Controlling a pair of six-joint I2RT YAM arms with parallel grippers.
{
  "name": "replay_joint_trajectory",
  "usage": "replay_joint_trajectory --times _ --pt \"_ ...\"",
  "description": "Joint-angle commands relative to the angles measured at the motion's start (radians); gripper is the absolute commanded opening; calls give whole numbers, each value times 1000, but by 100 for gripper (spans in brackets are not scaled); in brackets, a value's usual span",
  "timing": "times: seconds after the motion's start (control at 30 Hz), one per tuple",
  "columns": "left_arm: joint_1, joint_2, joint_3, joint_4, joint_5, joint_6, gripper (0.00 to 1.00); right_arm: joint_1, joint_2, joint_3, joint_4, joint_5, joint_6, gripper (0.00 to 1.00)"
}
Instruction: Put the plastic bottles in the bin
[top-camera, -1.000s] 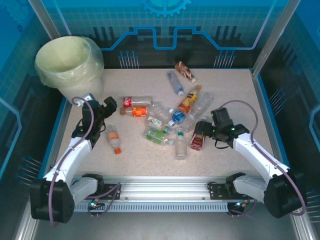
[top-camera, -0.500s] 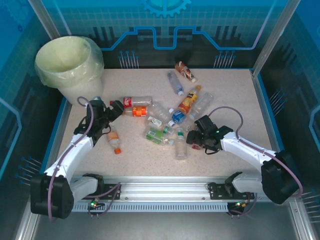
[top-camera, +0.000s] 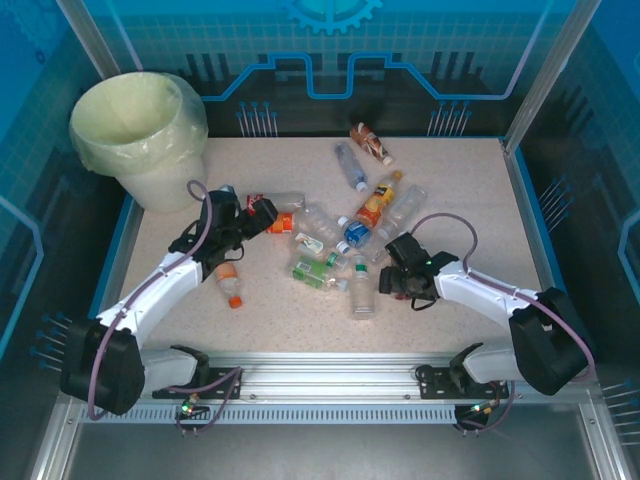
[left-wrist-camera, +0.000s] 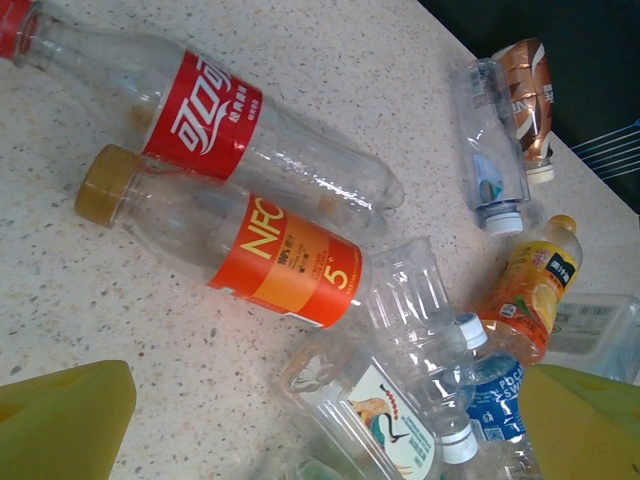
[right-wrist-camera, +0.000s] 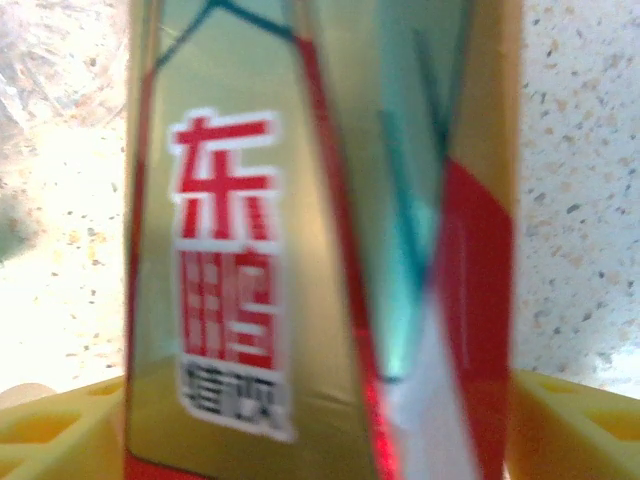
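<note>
Several plastic bottles (top-camera: 335, 245) lie scattered mid-table. The bin (top-camera: 135, 125), a cream bucket with a yellowish liner, stands at the far left corner. My left gripper (top-camera: 265, 212) is open above a red-label bottle (left-wrist-camera: 205, 105) and an orange-label bottle (left-wrist-camera: 280, 255). A clear crane-label bottle (left-wrist-camera: 400, 420) lies between its yellow fingers (left-wrist-camera: 65, 420), untouched. My right gripper (top-camera: 392, 280) is low over a red-and-gold labelled bottle (right-wrist-camera: 320, 250). That bottle fills the gap between the wide-set yellow fingers (right-wrist-camera: 60, 425). It still rests on the table.
A lone orange-capped bottle (top-camera: 228, 280) lies by the left forearm. A brown-label bottle (top-camera: 372, 142) and a clear one (top-camera: 350, 165) lie farther back. A clear bottle (top-camera: 361, 288) lies just left of the right gripper. Blue walls ring the table (top-camera: 470, 190).
The left gripper has swung right to above the red- and orange-label bottles. The right gripper has slid left and down over the red-and-gold bottle.
</note>
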Motion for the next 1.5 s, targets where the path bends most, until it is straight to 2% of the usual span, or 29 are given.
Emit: replay_joint_trajectory --times 0.0,0.27,0.47,0.63,0.83,0.93,1.07,1.27,1.47 --pt "-14 14 36 -26 -1 12 99 12 -7 -32 15 46 -38 80" --pt "-53 30 69 4 96 35 99 29 -151 -73 21 83 -104 64" --pt "-112 54 93 55 195 42 99 63 -276 -18 20 90 -170 55" --pt "-175 74 125 108 278 19 99 109 -311 55 120 -19 -263 53" --pt "-272 95 182 137 311 -2 99 173 -272 116 283 -145 -332 53" --pt "-309 102 169 245 393 26 99 197 -241 139 344 -196 -344 54" --pt "-349 102 168 286 380 54 99 220 -202 160 399 -242 -342 54" --pt "-356 103 162 206 175 -10 99 250 -181 170 463 -270 -331 54" --pt "-357 125 168 201 173 -25 99 255 -176 170 521 -321 -324 54"
